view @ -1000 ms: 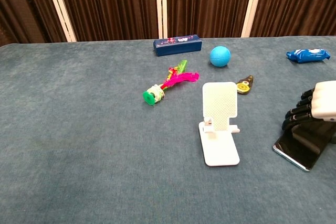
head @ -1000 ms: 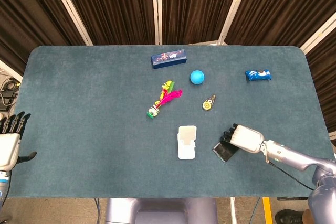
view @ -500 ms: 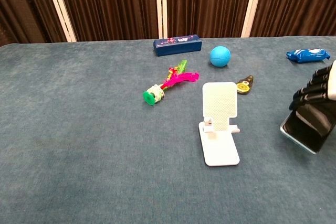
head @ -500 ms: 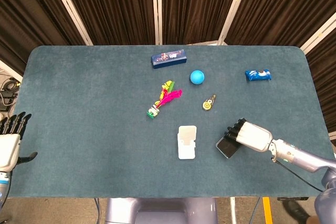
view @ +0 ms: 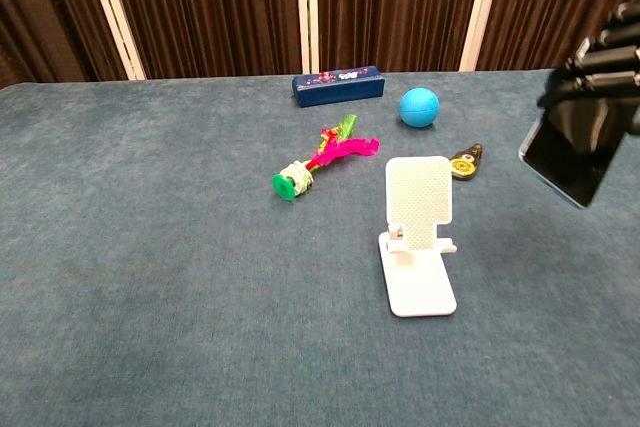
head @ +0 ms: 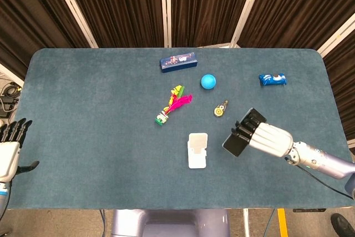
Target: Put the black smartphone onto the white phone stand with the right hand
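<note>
While the right hand (head: 265, 136) grips the black smartphone (view: 573, 145) with its dark fingers (view: 598, 52) wrapped over the top edge, the phone hangs in the air above the table (head: 94, 104), clear of the cloth and tilted, with its dark screen facing left and near in the chest view. It sits to the right of the white phone stand (view: 418, 230), apart from it and not touching. That stand rests upright on the table near the front middle, its perforated back panel leaning away and its flat base pointing toward the near edge. Just beyond the stand, to the right, lies a small yellow and black tape dispenser (head: 221, 109), and farther back a blue ball (head: 208, 81). Left of the ball lies a pink and green feather shuttlecock (head: 173, 105), and at the far side a dark blue box (head: 178, 61). A blue snack packet (head: 272, 79) lies at the far right. At the near left edge the left hand (head: 9, 149) holds nothing, its fingers straight and spread upward beside the table.
</note>
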Motion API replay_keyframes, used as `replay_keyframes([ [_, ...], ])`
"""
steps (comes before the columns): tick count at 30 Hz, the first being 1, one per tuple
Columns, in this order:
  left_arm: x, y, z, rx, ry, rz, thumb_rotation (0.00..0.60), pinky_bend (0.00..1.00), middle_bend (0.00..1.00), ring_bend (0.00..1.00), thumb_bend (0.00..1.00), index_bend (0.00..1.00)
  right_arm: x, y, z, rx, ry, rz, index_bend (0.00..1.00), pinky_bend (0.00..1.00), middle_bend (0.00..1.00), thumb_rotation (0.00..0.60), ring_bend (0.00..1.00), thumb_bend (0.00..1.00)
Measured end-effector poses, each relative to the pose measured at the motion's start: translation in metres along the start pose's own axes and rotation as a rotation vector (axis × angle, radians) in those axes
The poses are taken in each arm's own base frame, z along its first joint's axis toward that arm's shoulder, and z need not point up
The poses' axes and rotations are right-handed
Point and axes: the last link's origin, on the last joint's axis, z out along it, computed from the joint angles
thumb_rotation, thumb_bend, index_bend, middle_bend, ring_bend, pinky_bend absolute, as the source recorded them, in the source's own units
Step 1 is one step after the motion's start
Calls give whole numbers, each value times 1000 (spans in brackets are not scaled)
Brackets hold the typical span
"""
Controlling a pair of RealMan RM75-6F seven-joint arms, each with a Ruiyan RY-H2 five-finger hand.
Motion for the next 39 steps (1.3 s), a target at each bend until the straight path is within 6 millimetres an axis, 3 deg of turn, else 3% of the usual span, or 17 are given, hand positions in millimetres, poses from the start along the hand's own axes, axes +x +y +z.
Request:
replay_keyframes([
  [8, 0, 0, -1, -2, -6, -4, 600, 0, 0, 0, 0, 0, 25, -5, 33, 31, 57, -295, 548, 473, 524, 600, 444, 518],
  [13, 0, -1, 0, -1, -10, -6, 600, 0, 0, 0, 0, 0, 40, -25, 58, 65, 54, -433, 543, 473, 521, 600, 442, 518],
  [22, -1, -3, 3, 5, -20, -11, 600, 0, 0, 0, 0, 0, 55, -54, 89, 194, -1, -564, 546, 471, 519, 600, 433, 519],
  [31, -1, -3, 3, 6, -22, -11, 600, 0, 0, 0, 0, 0, 61, -61, 110, 227, 14, -632, 548, 470, 523, 600, 433, 519],
  [39, -1, -5, 4, 11, -24, -13, 600, 0, 0, 0, 0, 0, 58, -64, 117, 254, 9, -650, 552, 468, 525, 600, 433, 519],
])
